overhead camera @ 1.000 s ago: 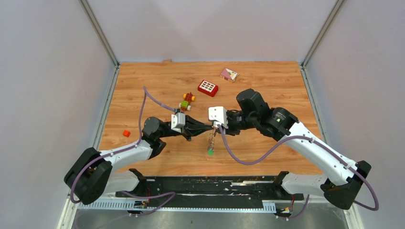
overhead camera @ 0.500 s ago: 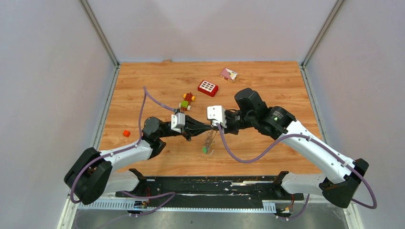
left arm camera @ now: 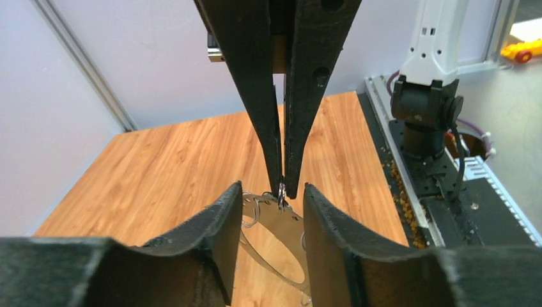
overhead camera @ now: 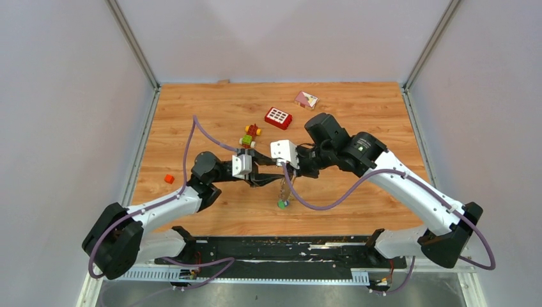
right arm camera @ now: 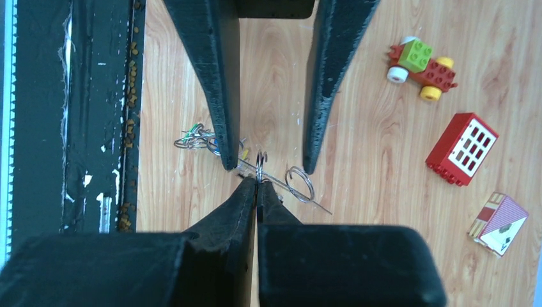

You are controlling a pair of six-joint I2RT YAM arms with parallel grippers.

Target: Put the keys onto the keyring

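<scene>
The keyring [left arm camera: 276, 231], a thin grey metal hoop with small split rings along it, hangs over the wood between the two grippers. My right gripper [right arm camera: 257, 181] is shut on a small split ring [right arm camera: 261, 161] at the hoop's top edge. My left gripper [left arm camera: 271, 189] stands open, a finger on each side of the hoop and clear of it. In the top view the keyring [overhead camera: 283, 187] dangles below the right gripper [overhead camera: 286, 168], beside the left gripper [overhead camera: 263, 174]. Keys [right arm camera: 195, 136] with green and blue tags hang at the hoop's low end, the green tag [overhead camera: 281, 203] lowest.
A red brick with white squares [overhead camera: 278, 118] lies behind the grippers, a red-yellow-green block toy [overhead camera: 250, 136] just left of it. A small pink house block [overhead camera: 306, 100] sits further back. A loose red cube [overhead camera: 169, 178] lies at the left. The black base rail [overhead camera: 275, 246] runs along the near edge.
My right gripper closed on the keyring's split ring, then my left gripper opened and let go. Both grippers stayed nearly in place, and the hoop now hangs from the right gripper alone.
</scene>
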